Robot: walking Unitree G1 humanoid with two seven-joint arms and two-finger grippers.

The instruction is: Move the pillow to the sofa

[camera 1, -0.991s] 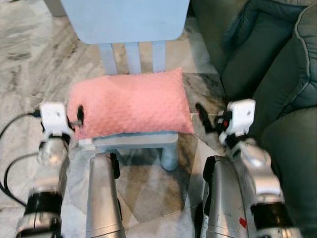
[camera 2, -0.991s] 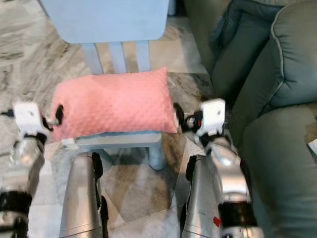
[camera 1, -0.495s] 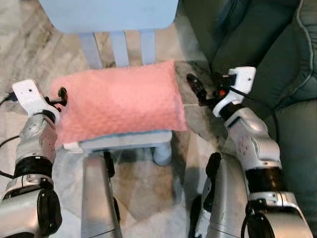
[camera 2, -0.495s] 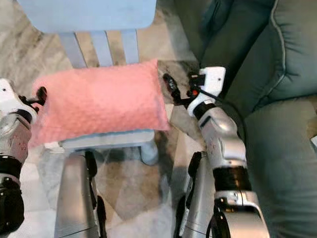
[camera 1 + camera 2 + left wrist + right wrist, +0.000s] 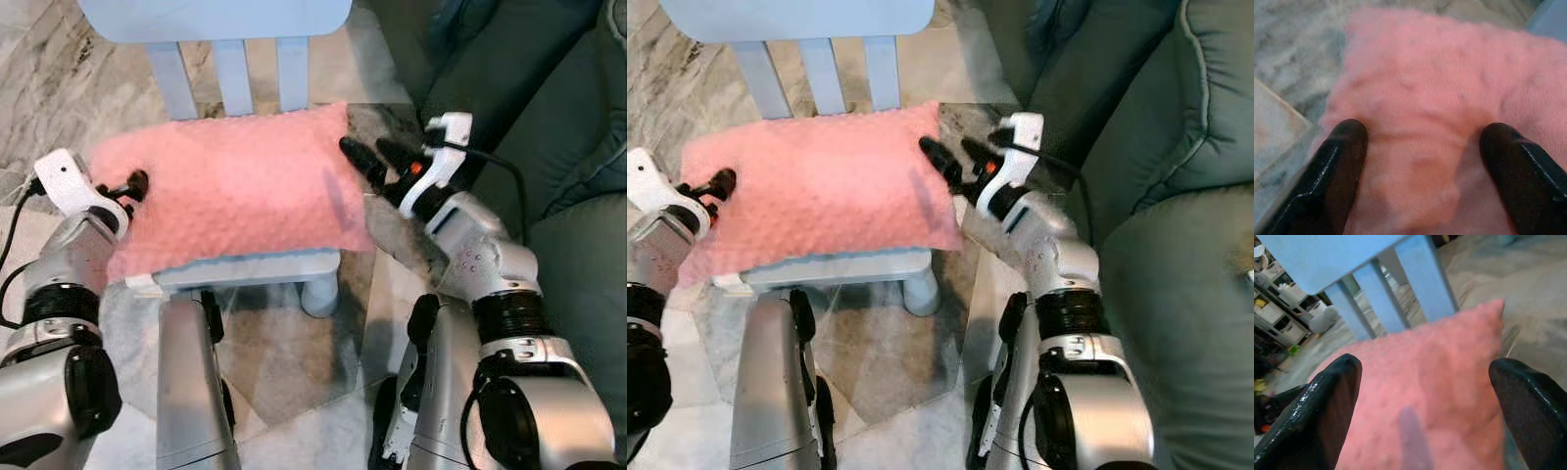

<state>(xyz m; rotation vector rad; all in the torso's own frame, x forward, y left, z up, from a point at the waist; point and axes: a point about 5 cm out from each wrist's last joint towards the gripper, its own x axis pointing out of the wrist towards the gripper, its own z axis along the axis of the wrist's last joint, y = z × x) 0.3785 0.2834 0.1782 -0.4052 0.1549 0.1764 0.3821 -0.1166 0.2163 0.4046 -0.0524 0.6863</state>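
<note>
A pink, dimpled pillow (image 5: 230,186) lies flat on the seat of a small light-blue chair (image 5: 245,266). My left gripper (image 5: 130,186) is at the pillow's left end, open, its fingers (image 5: 1337,161) straddling the pink fabric. My right gripper (image 5: 370,160) is at the pillow's right end, open, with only one fingertip over the pillow's edge. The right wrist view shows the pillow (image 5: 1435,382) between its spread fingers (image 5: 1327,401). The dark green sofa (image 5: 1176,196) stands on the right.
The chair's blue backrest (image 5: 216,15) and slats (image 5: 235,73) rise behind the pillow. Grey marble floor (image 5: 59,88) surrounds the chair. My two silver legs (image 5: 196,392) stand below the seat. A black cable (image 5: 12,245) hangs by my left arm.
Both arms have lowered slightly and closed in on the pillow's ends. The right gripper moved left, from beside the sofa onto the pillow's right edge. The camera tilted down slightly.
</note>
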